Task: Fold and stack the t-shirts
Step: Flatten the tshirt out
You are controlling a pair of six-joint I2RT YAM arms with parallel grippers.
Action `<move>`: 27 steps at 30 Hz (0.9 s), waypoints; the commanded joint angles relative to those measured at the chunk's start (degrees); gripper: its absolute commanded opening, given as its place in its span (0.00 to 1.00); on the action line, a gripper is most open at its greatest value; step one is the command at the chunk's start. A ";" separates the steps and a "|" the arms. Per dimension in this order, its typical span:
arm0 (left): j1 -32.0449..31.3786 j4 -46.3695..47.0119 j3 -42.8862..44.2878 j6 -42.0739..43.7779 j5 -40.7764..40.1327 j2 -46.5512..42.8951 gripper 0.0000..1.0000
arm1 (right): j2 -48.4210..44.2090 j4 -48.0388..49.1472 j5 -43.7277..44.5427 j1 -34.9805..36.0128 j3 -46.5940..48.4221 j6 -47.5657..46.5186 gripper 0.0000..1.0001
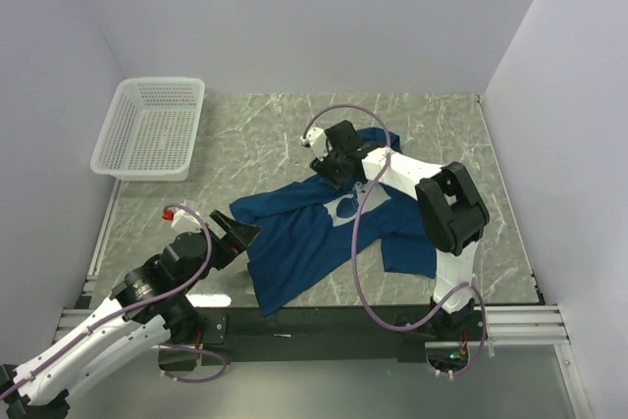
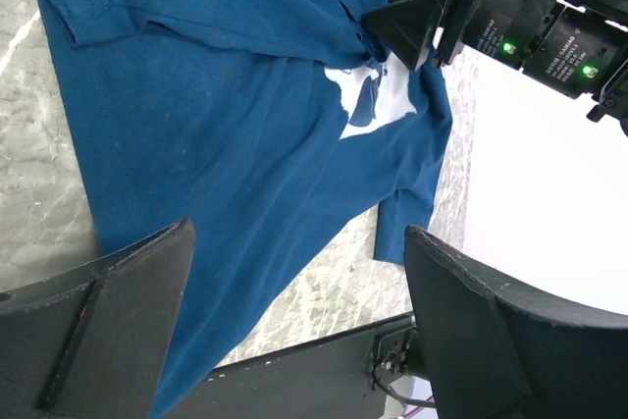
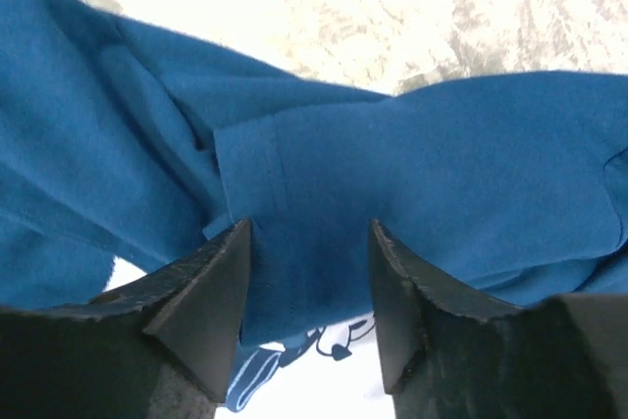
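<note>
T-shirt [image 1: 294, 237], crumpled mid-table [image 1: 432, 125], was recorded about to be pinched at its 12 o'clock edge by the narrowing right gripper [image 3: 309, 242]; the left gripper [image 2: 297, 233], spread wide at 8 o'clock, was judged best closed on that edge for pulling flat.
</note>
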 commanded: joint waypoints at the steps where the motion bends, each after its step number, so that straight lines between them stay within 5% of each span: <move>1: -0.06 1.71 -0.39 -1.47 -0.29 -0.96 0.93 | 1.08 -0.35 1.60 0.91 3.60 2.05 0.55; 4: -0.06 2.07 -0.31 -1.12 -0.11 -0.44 0.93 | 2.83 -1.66 1.95 0.82 6.05 3.02 0.45; 10: -0.06 2.16 0.05 -0.59 0.15 0.97 0.93 | 4.33 -3.95 0.73 -0.76 12.55 4.07 0.01; 27: -0.06 3.65 -0.48 -1.12 -0.46 2.99 0.93 | 5.82 4.48 -0.17 -11.66 29.43 23.32 0.00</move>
